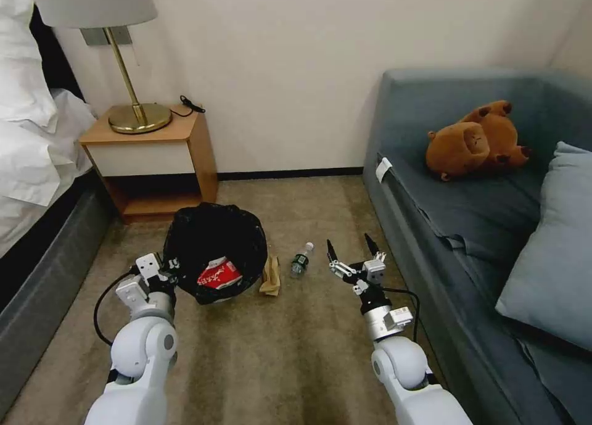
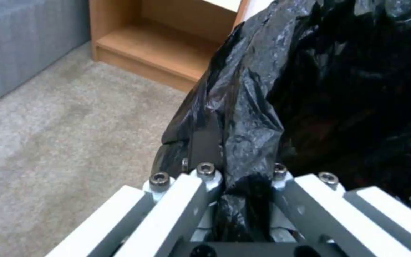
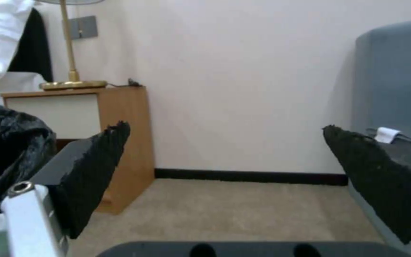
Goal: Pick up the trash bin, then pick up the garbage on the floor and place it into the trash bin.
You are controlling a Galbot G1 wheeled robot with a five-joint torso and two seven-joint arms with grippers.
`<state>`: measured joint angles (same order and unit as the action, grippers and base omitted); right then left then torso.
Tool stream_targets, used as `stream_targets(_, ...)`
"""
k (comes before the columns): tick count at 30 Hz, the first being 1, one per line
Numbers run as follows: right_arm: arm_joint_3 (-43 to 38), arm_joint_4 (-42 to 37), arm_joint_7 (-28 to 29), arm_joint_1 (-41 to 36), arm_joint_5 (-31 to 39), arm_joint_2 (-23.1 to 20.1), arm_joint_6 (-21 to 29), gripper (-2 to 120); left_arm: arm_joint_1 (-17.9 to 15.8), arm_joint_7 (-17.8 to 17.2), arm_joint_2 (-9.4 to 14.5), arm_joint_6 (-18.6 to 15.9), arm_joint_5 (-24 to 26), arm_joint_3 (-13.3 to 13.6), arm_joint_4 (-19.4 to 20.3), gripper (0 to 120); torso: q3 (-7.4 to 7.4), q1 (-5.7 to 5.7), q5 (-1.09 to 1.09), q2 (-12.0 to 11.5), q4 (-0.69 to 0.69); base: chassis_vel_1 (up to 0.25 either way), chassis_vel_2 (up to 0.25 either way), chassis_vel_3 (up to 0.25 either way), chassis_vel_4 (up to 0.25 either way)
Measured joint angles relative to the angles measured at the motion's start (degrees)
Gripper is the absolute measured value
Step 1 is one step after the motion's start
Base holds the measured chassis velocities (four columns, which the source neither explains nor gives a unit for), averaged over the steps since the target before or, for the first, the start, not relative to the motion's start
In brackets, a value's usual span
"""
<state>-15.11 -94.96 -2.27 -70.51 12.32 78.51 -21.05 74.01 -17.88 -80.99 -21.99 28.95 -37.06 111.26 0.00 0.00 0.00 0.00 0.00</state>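
Bin: left gripper (image 1: pixel 168 276) is clenching the glossy black-bagged round trash bin (image 1: pixel 216 240).
Packet: crumpled red snack packet (image 1: pixel 219 275) is lying inside, lettering illegible.
Right gripper (image 1: pixel 353 247): spread, holding nothing.

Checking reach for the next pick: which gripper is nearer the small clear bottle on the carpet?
Right. The right gripper hangs open just beside the clear bottle, on its sofa side. The left gripper is shut on the trash bin rim, with the bin between it and the bottle.
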Motion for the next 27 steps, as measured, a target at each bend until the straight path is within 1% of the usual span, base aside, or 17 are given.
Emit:
stream_targets(6, 0.5, 0.1, -0.2, 0.3, 0.1, -0.4, 0.0, 100, 0.6, -0.1, -0.5, 0.0, -0.4, -0.3, 1.0, 4, 0.00, 0.00, 0.00, 0.0, 0.00, 0.000, 0.000, 0.000, 0.000)
stream_targets(10, 0.3, 0.1, -0.6, 0.2, 0.2, -0.7, -0.2, 100, 0.9, -0.4, -1.0, -0.1, -0.6, 0.1, 1.5, 4, 0.00, 0.00, 0.00, 0.0, 0.00, 0.000, 0.000, 0.000, 0.000)
stream_targets(13, 0.3, 0.1, -0.7, 0.0, 0.3, -0.8, -0.4, 100, 1.1, -0.6, -1.3, -0.3, -0.9, 0.4, 1.9, 4, 0.00, 0.00, 0.01, 0.0, 0.00, -0.065, 0.075, 0.078, -0.085)
stream_targets(19, 0.6, 0.2, -0.9, 0.0, 0.3, -0.9, -0.6, 100, 1.2, -0.7, -1.5, -0.6, -1.3, 0.7, 2.6, 4, 0.00, 0.00, 0.00, 0.0, -0.01, -0.156, 0.149, 0.143, -0.139)
stream_targets(27, 0.9, 0.6, -1.0, 0.1, 0.3, -0.9, -0.6, 100, 1.2, -0.8, -1.5, -0.7, -1.3, 0.7, 2.8, 4, 0.00, 0.00, 0.02, 0.0, 0.00, -0.206, 0.200, 0.202, -0.188)
